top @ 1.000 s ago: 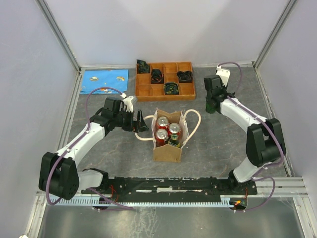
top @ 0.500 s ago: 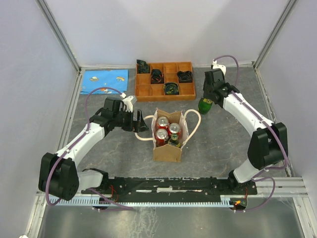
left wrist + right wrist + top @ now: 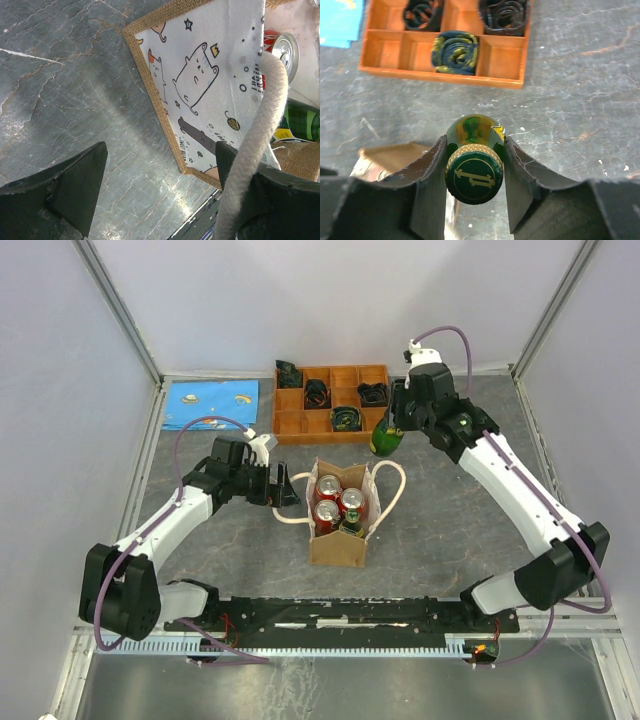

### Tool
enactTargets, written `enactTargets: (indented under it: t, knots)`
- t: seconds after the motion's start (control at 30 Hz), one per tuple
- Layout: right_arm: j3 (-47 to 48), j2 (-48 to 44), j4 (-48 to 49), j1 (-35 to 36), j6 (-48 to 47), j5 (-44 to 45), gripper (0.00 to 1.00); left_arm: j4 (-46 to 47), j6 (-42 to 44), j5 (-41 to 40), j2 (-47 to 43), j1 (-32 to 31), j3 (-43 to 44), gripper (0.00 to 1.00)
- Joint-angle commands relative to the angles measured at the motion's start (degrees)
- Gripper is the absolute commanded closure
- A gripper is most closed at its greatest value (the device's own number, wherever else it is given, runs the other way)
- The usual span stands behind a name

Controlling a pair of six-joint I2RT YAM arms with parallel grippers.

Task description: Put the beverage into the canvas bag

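The right tool (image 3: 398, 420) grips the dark green glass bottle (image 3: 384, 440) by its neck, aloft behind the tan canvas bag (image 3: 338, 546). Centre it over the bag mouth, keep it vertical and lower it clear of the red cans (image 3: 327, 510). The left tool (image 3: 284, 486) stands wide around the cream rope handle (image 3: 255, 145).

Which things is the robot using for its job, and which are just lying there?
For the job: green bottle, right gripper holding it, canvas bag, open left gripper beside it.
Just lying about: orange tray, coiled things in it, blue sheet.

White arm links (image 3: 165, 525), black joints (image 3: 118, 590), looping purple cables (image 3: 210, 421), black wedge-shaped gripper fingers (image 3: 75, 185)
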Motion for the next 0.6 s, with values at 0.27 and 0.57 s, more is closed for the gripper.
enactTargets:
  t: [0.27, 0.57]
  knots:
    - [8.5, -7.5, 2.2, 11.8, 0.7, -3.2, 1.0, 1.4, 1.0, 0.1, -1.5, -0.2, 1.3, 0.06]
    - [6.4, -8.0, 1.3, 20.4, 2.3, -1.8, 1.0, 1.3, 1.0, 0.0, -2.9, -0.2, 0.1, 0.06]
